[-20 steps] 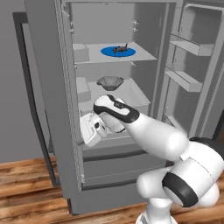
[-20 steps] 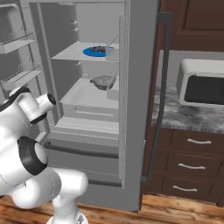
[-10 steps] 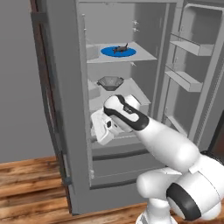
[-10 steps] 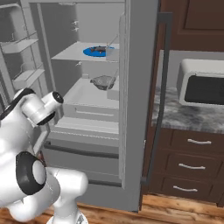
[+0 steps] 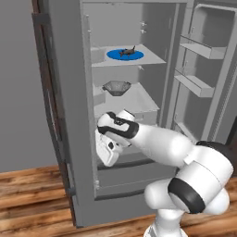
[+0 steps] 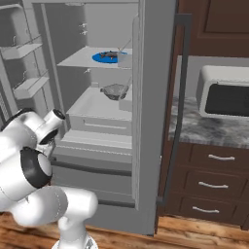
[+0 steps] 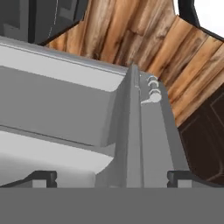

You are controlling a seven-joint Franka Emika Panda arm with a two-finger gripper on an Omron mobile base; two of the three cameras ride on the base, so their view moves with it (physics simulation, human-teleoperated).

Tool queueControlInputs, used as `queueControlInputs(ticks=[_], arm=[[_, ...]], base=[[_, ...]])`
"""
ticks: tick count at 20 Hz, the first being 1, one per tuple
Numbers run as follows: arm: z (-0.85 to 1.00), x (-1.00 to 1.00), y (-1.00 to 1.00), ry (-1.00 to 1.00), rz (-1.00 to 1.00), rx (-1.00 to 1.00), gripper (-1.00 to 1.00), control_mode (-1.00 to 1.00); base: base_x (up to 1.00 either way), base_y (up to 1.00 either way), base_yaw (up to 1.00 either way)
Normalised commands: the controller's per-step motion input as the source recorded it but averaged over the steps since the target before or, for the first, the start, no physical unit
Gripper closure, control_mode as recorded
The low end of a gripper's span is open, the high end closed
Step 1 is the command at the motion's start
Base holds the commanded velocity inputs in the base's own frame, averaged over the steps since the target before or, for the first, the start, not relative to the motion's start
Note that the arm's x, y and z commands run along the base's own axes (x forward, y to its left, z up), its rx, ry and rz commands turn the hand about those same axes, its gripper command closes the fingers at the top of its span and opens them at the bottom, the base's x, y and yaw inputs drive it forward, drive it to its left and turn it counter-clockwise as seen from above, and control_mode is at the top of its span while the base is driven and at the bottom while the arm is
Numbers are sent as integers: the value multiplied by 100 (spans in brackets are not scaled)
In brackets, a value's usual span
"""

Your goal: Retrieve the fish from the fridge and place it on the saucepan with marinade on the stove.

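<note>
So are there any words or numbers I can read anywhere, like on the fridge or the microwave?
None: no words, numbers, labels or signs can be read in these pictures.
The fridge is plain grey inside and out.
The microwave shows a dark window and no lettering.
The blue plate under the fish bears no print.

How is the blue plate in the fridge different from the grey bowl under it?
The blue plate is flat and bright blue; the grey bowl is deep, faceted and dull grey. The plate sits on the upper shelf, the bowl one shelf lower. The plate carries the small dark fish; nothing shows in the bowl. Both are round and stand inside the open fridge.
</note>
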Motion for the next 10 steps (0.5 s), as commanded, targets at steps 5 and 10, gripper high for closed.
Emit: queueControlInputs(ticks=[5, 10], arm=[[-51, -21, 81, 1, 12, -8, -100, -100], [-1, -23, 20, -1, -21, 0, -100, -100]], base=[[0, 0, 0], [0, 0, 0]])
